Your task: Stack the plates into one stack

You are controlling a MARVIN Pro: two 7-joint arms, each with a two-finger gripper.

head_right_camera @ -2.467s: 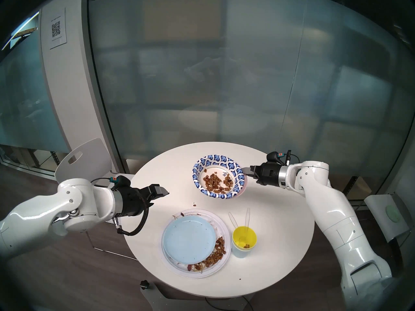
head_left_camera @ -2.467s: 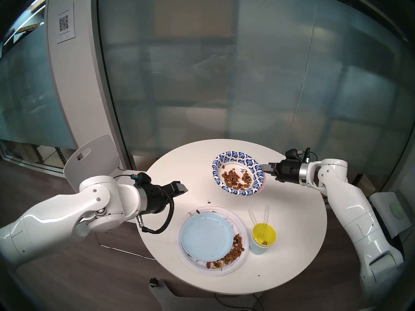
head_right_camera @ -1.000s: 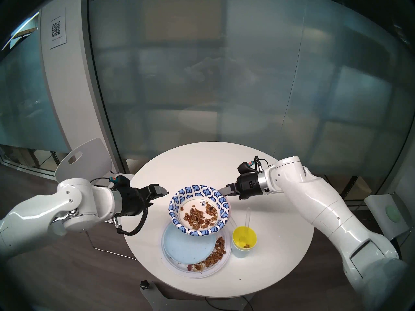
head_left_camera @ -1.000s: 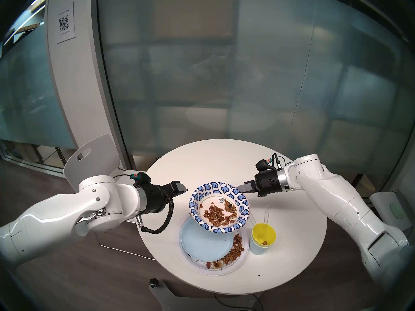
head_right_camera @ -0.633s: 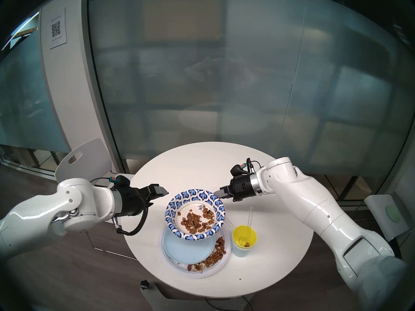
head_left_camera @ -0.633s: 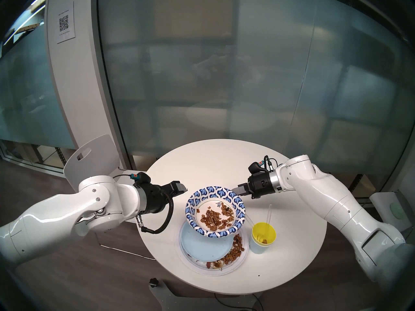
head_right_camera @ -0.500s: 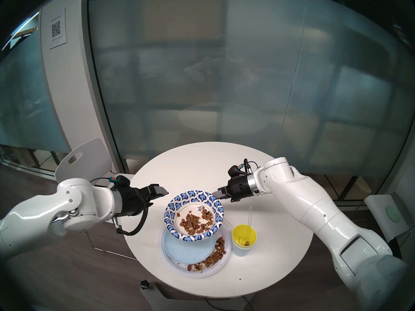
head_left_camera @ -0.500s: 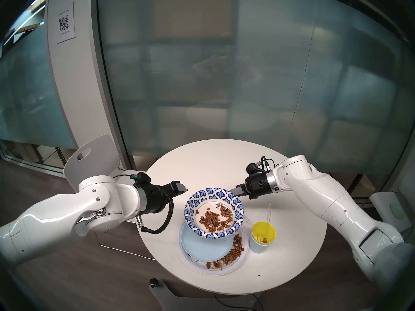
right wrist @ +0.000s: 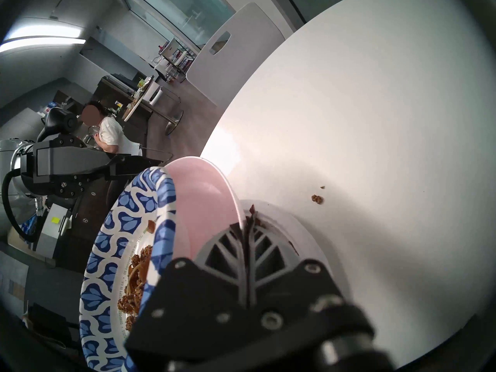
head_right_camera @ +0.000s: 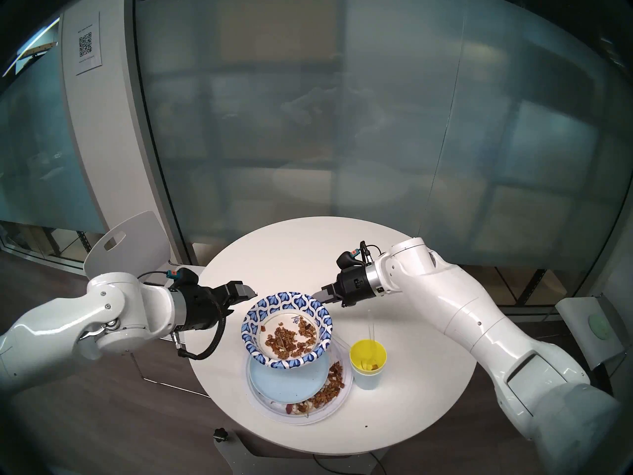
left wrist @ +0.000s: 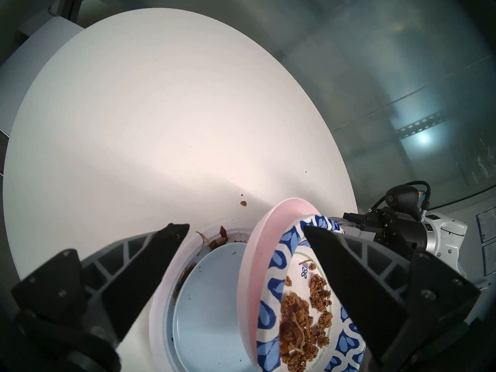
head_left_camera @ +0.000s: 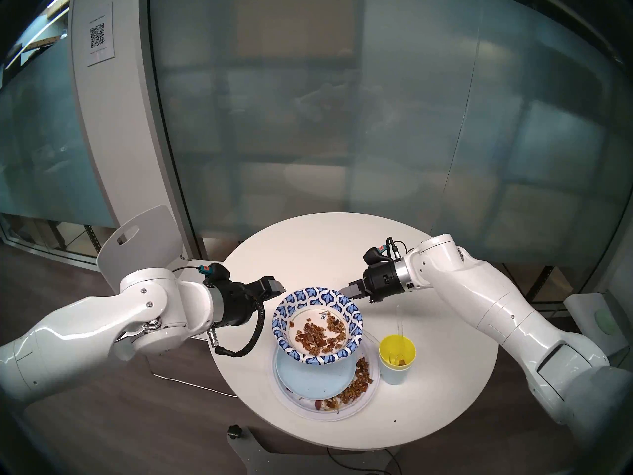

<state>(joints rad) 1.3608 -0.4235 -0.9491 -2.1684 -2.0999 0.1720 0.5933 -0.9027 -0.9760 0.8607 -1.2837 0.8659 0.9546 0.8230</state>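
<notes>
White round table [head_left_camera: 445, 378] — frosted glass wall [head_left_camera: 376, 121] behind; right tool [head_left_camera: 350, 288] pinches pink plate [left wrist: 257, 245]; left tool [head_left_camera: 279, 287] wide.

Both arms [head_left_camera: 85, 323] are glossy white shells with small screws at the joints, ending in silver rings and black wrist housings. Each wrist carries a black camera with a teal-and-orange plug. The left has a braided black cable [head_left_camera: 255, 330]; ribbed grey fingers [left wrist: 359, 258] have black pads.
</notes>
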